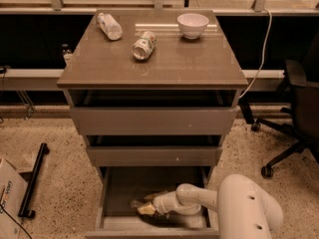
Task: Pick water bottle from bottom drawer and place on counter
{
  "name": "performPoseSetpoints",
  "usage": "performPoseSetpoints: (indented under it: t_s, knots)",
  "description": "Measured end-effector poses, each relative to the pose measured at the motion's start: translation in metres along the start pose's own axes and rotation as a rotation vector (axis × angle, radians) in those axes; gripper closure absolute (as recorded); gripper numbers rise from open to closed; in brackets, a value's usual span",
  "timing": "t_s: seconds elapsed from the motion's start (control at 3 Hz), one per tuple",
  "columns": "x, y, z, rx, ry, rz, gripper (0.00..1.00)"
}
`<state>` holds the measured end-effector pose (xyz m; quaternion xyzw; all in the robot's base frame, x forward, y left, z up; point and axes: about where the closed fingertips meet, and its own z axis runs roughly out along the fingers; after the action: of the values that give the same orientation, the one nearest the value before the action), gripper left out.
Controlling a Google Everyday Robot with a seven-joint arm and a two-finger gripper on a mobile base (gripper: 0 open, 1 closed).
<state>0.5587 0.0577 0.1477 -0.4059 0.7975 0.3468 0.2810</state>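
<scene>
The bottom drawer is pulled open under the two drawers above it. My arm reaches into it from the right, and my gripper sits low over the drawer floor near its middle. A small dark shape lies at the gripper's tip. It looks like the water bottle, and the gripper mostly hides it. I cannot tell whether the gripper holds it. The counter is the glossy grey-brown top of the cabinet.
On the counter lie a clear bottle with a white label and a can with a green-and-white label, and a white bowl stands there. An office chair is at the right. A cardboard box and a black bar lie on the floor at the left.
</scene>
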Motion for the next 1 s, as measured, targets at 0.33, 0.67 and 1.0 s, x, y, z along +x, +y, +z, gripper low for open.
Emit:
performPoseSetpoints:
  t_s: [0.33,0.67,1.0]
  knots:
    - [-0.01,0.006,-0.002,-0.018,-0.017,-0.031,0.95]
    - [-0.019,0.007,-0.007,-0.056,-0.057,-0.023,1.0]
    - [-0.045,0.02,-0.043,-0.131,-0.145,-0.083,1.0]
